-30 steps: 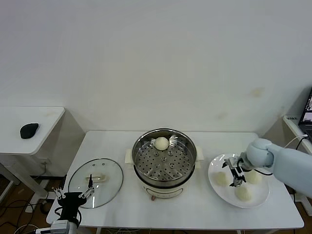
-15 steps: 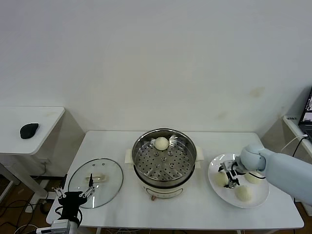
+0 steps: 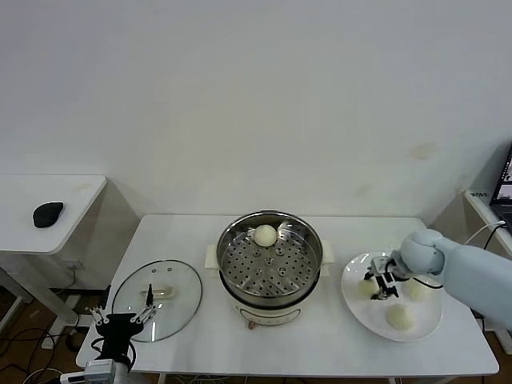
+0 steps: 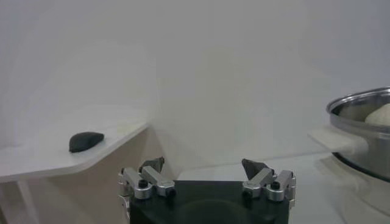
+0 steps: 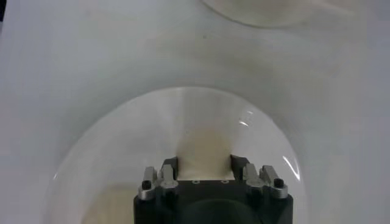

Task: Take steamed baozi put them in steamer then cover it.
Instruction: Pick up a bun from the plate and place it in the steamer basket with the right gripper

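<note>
The steamer [image 3: 270,276] stands at the table's middle with one baozi [image 3: 265,235] on its perforated tray. Three baozi lie on a white plate [image 3: 358,307] at the right: one at the front [image 3: 400,318], one at the right [image 3: 417,290], one at the left [image 3: 367,286]. My right gripper [image 3: 381,286] is over the plate, shut on the left baozi [image 5: 206,152], one finger on each side of it. The cover [image 3: 156,298] lies flat on the table left of the steamer. My left gripper [image 3: 120,324] is parked at the front left edge, open and empty.
A low side table [image 3: 72,200] with a black mouse [image 3: 48,214] stands to the left. The left wrist view shows the steamer's rim [image 4: 362,103] and that mouse [image 4: 85,141]. The plate [image 5: 109,152] takes up the lower middle of the right wrist view.
My right gripper has closed on the left baozi and now sits a little higher. The left arm has not moved.
</note>
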`<state>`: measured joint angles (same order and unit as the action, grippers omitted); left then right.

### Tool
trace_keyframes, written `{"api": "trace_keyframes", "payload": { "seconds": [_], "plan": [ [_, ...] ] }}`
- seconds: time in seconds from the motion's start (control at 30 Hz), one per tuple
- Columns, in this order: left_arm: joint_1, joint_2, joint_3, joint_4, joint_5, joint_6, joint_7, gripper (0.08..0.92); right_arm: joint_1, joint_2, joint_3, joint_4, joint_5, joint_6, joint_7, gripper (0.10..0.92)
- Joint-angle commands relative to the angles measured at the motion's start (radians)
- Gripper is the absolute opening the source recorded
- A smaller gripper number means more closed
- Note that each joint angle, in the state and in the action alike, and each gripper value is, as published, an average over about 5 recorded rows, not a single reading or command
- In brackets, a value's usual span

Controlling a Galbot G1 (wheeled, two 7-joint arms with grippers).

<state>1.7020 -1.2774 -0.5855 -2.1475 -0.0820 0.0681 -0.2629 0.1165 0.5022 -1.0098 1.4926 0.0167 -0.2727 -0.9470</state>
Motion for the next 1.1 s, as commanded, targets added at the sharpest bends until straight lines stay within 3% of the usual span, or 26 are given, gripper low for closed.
{"api": "trace_keyframes", "payload": {
  "seconds": [0.03,0.2,0.37,0.67,1.1],
  "plan": [
    [-0.003,0.005,0.006,-0.003,-0.001,0.001,0.001,0.823,0.376,-0.047,-0.151,0.106,0.160,-0.063,-0.041,0.543],
    [-0.007,0.016,0.008,-0.005,-0.005,0.002,0.001,0.823,0.637,0.027,-0.276,0.134,0.307,-0.127,-0.024,0.550],
    [-0.016,0.021,0.011,-0.005,-0.006,0.002,0.001,0.823,0.779,0.202,-0.372,0.153,0.473,-0.212,0.043,0.554],
    [-0.032,0.026,-0.001,0.013,-0.006,0.001,0.002,0.823,0.656,0.483,-0.363,0.134,0.666,-0.375,0.195,0.560],
    [-0.050,0.007,-0.014,0.027,-0.004,0.000,0.004,0.823,0.462,0.709,-0.345,-0.001,0.690,-0.454,0.302,0.560]
  ]
}}
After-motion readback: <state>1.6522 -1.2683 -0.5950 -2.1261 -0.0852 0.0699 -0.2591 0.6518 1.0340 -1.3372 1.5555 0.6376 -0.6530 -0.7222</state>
